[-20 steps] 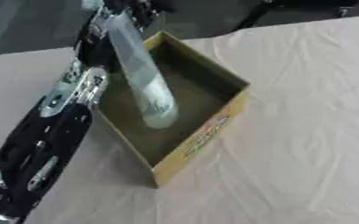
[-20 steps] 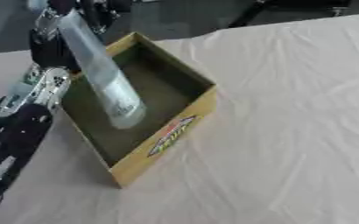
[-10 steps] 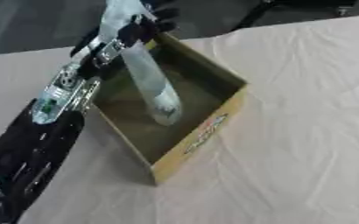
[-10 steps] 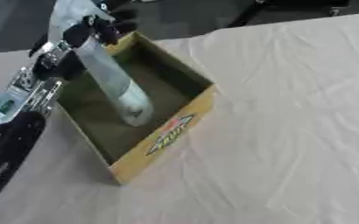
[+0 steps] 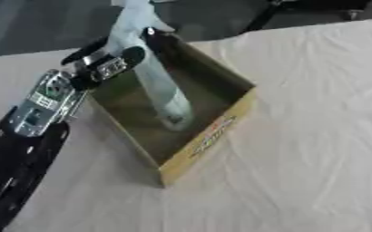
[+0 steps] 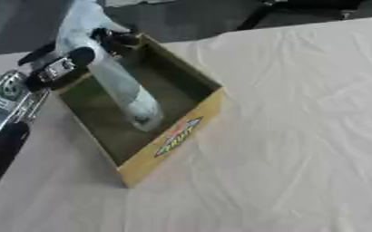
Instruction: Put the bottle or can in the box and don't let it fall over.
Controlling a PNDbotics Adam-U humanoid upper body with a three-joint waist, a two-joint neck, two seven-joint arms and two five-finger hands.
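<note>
Fingers of my left hand (image 5: 114, 56) are curled round the upper part of a clear plastic bottle (image 5: 159, 90), pinching it just below its top, in the left eye view. My left arm (image 5: 32, 122) comes up from the lower left corner to the near-left wall of an open cardboard box (image 5: 209, 136). The bottle stands inside that box, its base down on the box floor near the middle, its body tilted so the top leans toward the box's far-left corner. The box's near wall is yellow with a printed logo (image 5: 213, 137), and the box sits on a pale cloth-covered table (image 5: 316, 113).

From the right eye view, the same bottle (image 6: 122, 88) shows within the box (image 6: 173, 136), base on the floor just inside the yellow wall, neck slanting back over the box's far-left rim. My left hand (image 6: 74, 61) wraps it there, at the box's left wall; whether the thumb touches the rim I cannot tell. My right hand shows in neither view.
</note>
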